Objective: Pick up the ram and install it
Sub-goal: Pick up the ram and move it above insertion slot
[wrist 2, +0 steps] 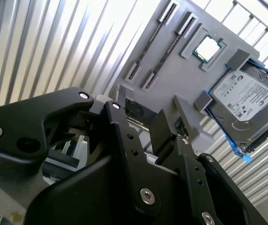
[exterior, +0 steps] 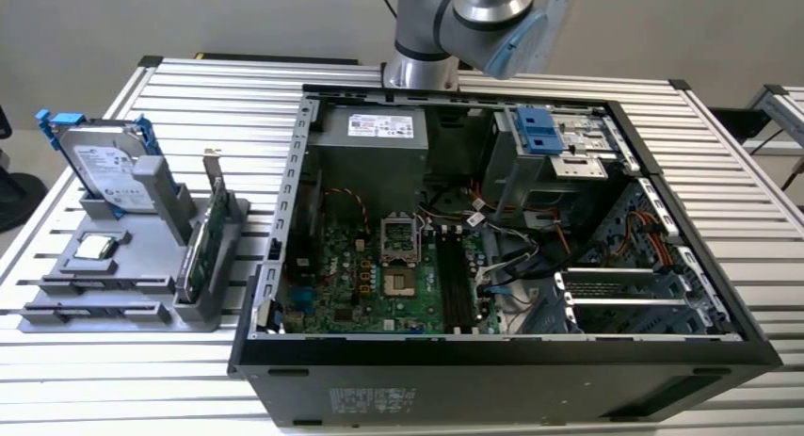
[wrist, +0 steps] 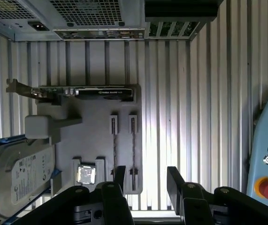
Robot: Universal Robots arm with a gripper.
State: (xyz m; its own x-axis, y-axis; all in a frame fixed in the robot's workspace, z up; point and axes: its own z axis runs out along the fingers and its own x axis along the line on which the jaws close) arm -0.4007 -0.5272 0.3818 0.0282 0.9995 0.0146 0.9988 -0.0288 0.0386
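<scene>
Ram is seen edge-on in the first wrist view: a thin dark strip standing in a narrow slot of the grey tray, w/ a similar strip in the slot just beside it. Chips and label can't be made out from this angle. Gripper hangs above the tray's slot end, jaws spread wide, nothing betw. them. Also on the tray: CPU chip, hard drive w/ blue rails, green card on edge. Surface is a ribbed metal-slat table; open PC case lies on it, at the exterior view's right of the tray. Pale wall behind, and another slatted table at the exterior view's right.
</scene>
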